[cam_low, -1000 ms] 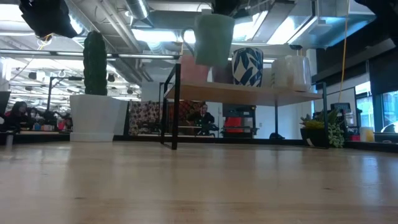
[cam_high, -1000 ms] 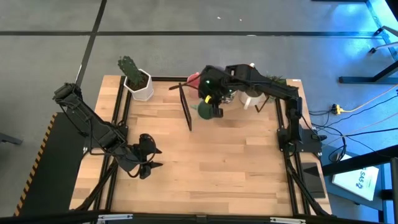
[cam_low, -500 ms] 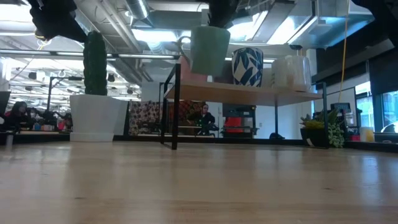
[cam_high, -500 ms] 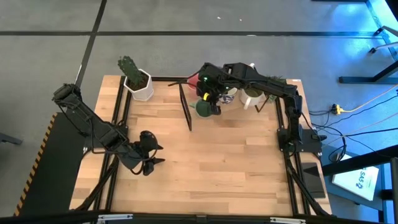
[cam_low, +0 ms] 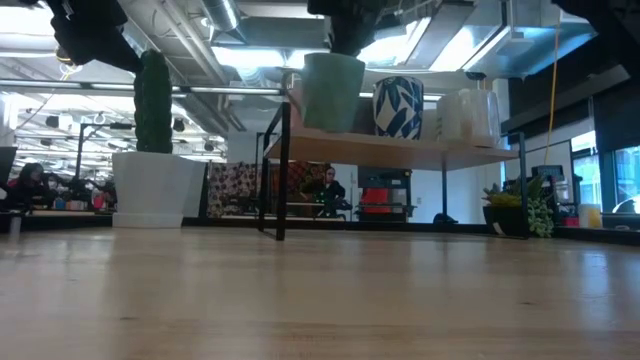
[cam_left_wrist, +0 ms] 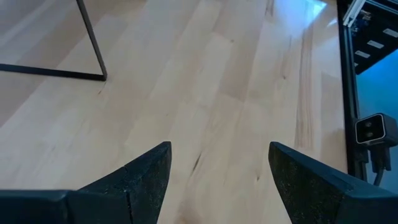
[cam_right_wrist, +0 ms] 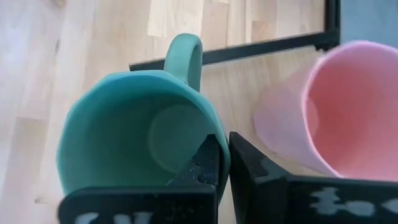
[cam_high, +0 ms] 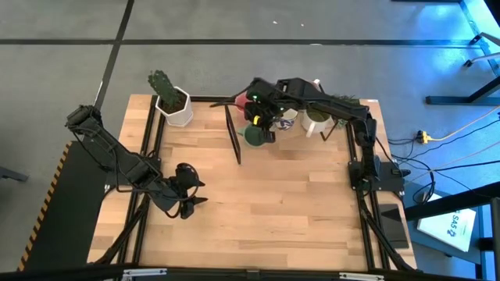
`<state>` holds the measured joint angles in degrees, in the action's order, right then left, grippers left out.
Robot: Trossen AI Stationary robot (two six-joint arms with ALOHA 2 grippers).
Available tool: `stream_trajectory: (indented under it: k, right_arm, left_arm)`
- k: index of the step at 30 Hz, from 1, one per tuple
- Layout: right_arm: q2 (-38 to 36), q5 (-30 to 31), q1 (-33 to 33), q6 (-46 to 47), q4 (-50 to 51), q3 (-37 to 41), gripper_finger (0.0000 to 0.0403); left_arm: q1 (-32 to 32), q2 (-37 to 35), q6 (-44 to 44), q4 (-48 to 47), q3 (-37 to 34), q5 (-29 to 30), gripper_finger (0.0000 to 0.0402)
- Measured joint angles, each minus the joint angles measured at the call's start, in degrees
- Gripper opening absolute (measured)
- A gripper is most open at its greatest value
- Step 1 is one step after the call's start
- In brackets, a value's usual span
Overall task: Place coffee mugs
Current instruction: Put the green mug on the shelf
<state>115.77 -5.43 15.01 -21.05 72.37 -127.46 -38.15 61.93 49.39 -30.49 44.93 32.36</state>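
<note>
The teal green mug (cam_right_wrist: 134, 127) hangs in my right gripper (cam_right_wrist: 224, 146) over the left end of the raised wooden shelf (cam_low: 400, 148). In the low view the teal mug (cam_low: 332, 92) has its base just at the shelf board; I cannot tell whether it touches. A pink mug (cam_right_wrist: 339, 106) stands right beside it on the shelf. Seen from above, my right gripper (cam_high: 262, 125) is at the table's far middle. My left gripper (cam_high: 187, 199) waits open above the near left of the table, and the left wrist view shows my left gripper (cam_left_wrist: 217, 162) over bare wood. My right gripper pinches the teal mug's rim wall (cam_right_wrist: 214, 163) about a quarter turn round from its handle (cam_right_wrist: 186, 53), one finger (cam_right_wrist: 202, 155) inside the cup and one (cam_right_wrist: 249, 162) outside. The fingers come from above, pointing down. The mug sits upright below them.
A blue-and-white leaf-patterned mug (cam_low: 398, 107) and pale mugs (cam_low: 465, 115) stand farther right on the shelf. The shelf's black metal legs (cam_high: 233, 136) stand on the table. A white pot with a cactus (cam_high: 173, 105) sits at the far left corner. Bare wood (cam_high: 273, 203) fills the table's middle and near side.
My right gripper has moved down and a little toward the table's left and far edge, carrying the teal mug. The mug has come down from well above the shelf board to about its level, staying upright.
</note>
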Motion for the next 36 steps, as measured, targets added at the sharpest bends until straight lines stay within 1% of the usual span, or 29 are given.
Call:
stream_trajectory:
  k: [3, 7, 12, 16, 19, 23, 26, 32, 34, 36]
  right_arm:
    - [0.17, 0.27, 0.02, -0.15, -0.25, 0.0, 0.0006]
    - [0.17, 2.81, 0.02, -0.72, -0.61, 0.02, 0.0024]
    - [0.17, 3.09, 0.06, -1.72, -0.72, 0.02, 0.0046]
    - [0.17, 3.37, 0.06, -1.9, -0.97, 0.02, 0.0083]
    - [0.17, 6.18, 0.02, -1.89, -1.99, 0.02, 0.0114]
    - [0.14, 6.86, 0.04, -1.85, -1.98, 0.02, 0.0136]
    - [-0.05, 7.47, 0.02, -1.85, -1.87, -0.32, 0.0136]
    - [-0.16, 7.53, 0.0, -1.8, 0.08, -5.74, 0.0123]
    - [-0.47, 7.02, -0.74, -1.84, 0.71, -7.67, 0.0113]
    - [-2.39, 4.84, -1.79, -1.9, 0.47, -6.45, 0.0093]
  left_arm:
    - [0.0, 0.0, -0.01, -0.14, 0.0, 0.0, 0.0263]
    - [0.0, 0.0, -0.01, -0.41, 0.0, 0.0, 0.0263]
    - [0.0, 0.0, -0.01, -0.41, 0.0, 0.0, 0.0263]
    - [0.0, 0.0, -0.01, -0.41, 0.0, 0.0, 0.0263]
    - [0.0, 0.0, -0.01, -0.39, 0.0, 0.02, 0.0263]
    - [0.0, 0.0, -0.01, -0.39, 0.0, 0.07, 0.0263]
    - [0.0, 0.0, -0.01, -0.41, 0.0, 0.09, 0.0263]
    - [0.0, 0.0, -0.01, -0.46, 0.0, 0.15, 0.0263]
    - [0.0, 0.0, -0.01, -0.48, 0.0, 0.15, 0.0263]
    - [0.0, 0.0, -0.01, -0.53, 0.0, 0.17, 0.0263]
